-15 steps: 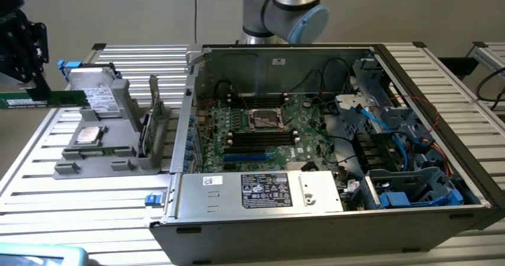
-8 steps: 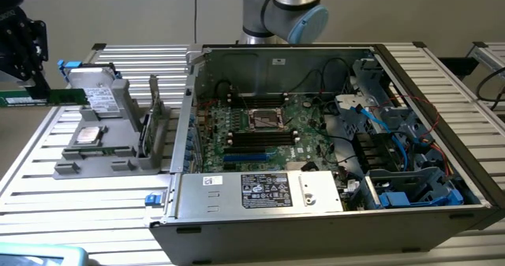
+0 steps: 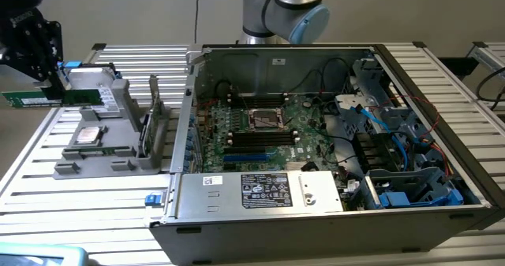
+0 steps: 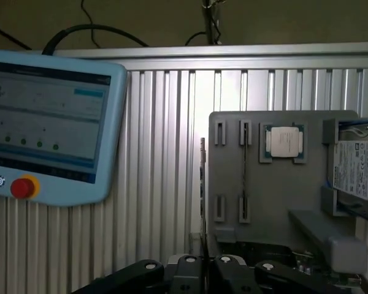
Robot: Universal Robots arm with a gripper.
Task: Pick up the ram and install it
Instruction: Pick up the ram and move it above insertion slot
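The gripper [image 3: 57, 87] was closed almost fully on the ram [image 3: 32, 99]. It pinched the thin board across its two faces, somewhere near mid-length. The stick reached out past the jaws on both sides, with its long axis level and one long edge pointing down. From the wrist, the ram [image 4: 202, 196] showed edge-on as a thin line centred between the jaws of the gripper [image 4: 202, 268].

Held this way, the ram hung in the air, apart from everything but the fingers. The grey tray [image 3: 103, 153] lay below the jaws and a little toward the case [image 3: 316, 242].

The black slots [image 3: 262, 138] on the motherboard [image 3: 311, 121] lay well apart from the jaws, lower down and off toward the exterior view's right, inside the open case. Judging by the exterior view, their long axis ran roughly parallel to the ram's.
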